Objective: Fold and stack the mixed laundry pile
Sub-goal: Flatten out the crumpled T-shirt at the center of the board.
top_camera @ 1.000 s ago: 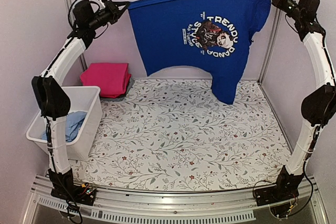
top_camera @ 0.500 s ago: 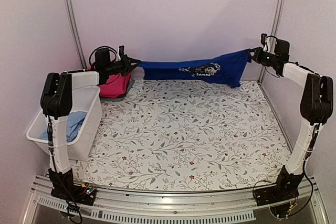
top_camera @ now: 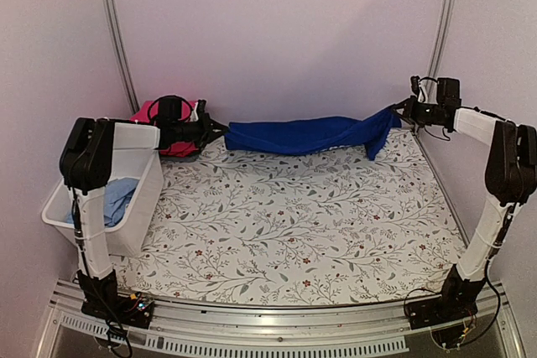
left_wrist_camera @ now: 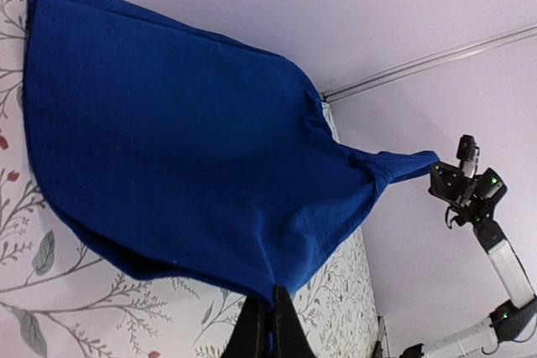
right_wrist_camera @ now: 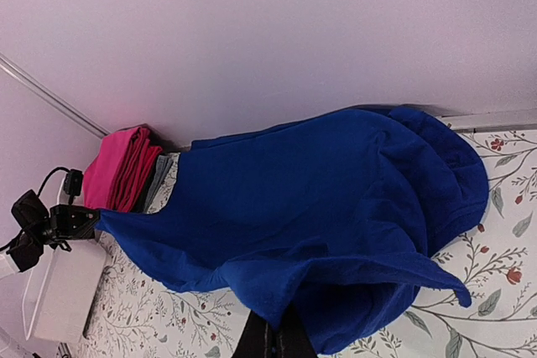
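The blue T-shirt (top_camera: 306, 135) hangs stretched low along the back of the table, its white print hidden. My left gripper (top_camera: 220, 132) is shut on its left corner and my right gripper (top_camera: 398, 110) is shut on its right corner. In the left wrist view the shirt (left_wrist_camera: 168, 148) spreads from my closed gripper (left_wrist_camera: 273, 324). In the right wrist view it (right_wrist_camera: 319, 199) drapes from my closed gripper (right_wrist_camera: 281, 337). A folded pink-red garment (top_camera: 180, 133) lies at the back left, also in the right wrist view (right_wrist_camera: 126, 169). A pale-blue garment (top_camera: 116, 199) lies in the basket.
The white plastic basket (top_camera: 147, 194) stands at the table's left edge, beside the left arm. The floral tablecloth (top_camera: 302, 224) covers the table. White walls and metal posts (top_camera: 117, 39) close in the back and sides.
Both grippers have come down from high up but are still well above the table, bringing the blue shirt with them. The shirt, once spread open with its print showing, now sags in a low band.
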`<action>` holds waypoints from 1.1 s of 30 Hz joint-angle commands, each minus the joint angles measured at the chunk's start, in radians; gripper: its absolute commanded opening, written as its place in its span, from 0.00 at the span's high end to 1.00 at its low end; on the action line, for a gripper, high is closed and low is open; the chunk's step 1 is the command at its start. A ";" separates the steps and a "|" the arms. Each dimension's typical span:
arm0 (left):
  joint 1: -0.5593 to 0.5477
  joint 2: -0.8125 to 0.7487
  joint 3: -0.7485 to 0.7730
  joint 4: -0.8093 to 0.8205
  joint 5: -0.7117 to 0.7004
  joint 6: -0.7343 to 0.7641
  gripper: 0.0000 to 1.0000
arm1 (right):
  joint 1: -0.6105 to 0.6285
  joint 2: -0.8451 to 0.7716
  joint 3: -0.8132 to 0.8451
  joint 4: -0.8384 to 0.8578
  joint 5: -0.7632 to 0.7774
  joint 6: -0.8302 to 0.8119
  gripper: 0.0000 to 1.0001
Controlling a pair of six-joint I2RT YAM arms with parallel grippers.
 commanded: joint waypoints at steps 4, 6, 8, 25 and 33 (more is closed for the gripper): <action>-0.031 -0.246 -0.223 -0.224 -0.035 0.122 1.00 | 0.003 -0.175 -0.043 -0.362 -0.012 -0.122 1.00; -0.036 -0.297 -0.291 -0.285 -0.042 0.146 1.00 | 0.005 -0.239 -0.124 -0.404 -0.008 -0.130 1.00; -0.047 -0.341 -0.359 -0.333 -0.042 0.165 1.00 | 0.007 -0.308 -0.198 -0.460 0.003 -0.134 1.00; -0.093 -0.655 -0.646 -0.612 -0.164 0.277 0.54 | 0.052 -0.663 -0.497 -0.831 0.031 -0.088 0.24; -0.099 -0.552 -0.475 -0.603 -0.190 0.314 0.42 | 0.045 -0.510 -0.417 -0.578 0.150 0.013 0.36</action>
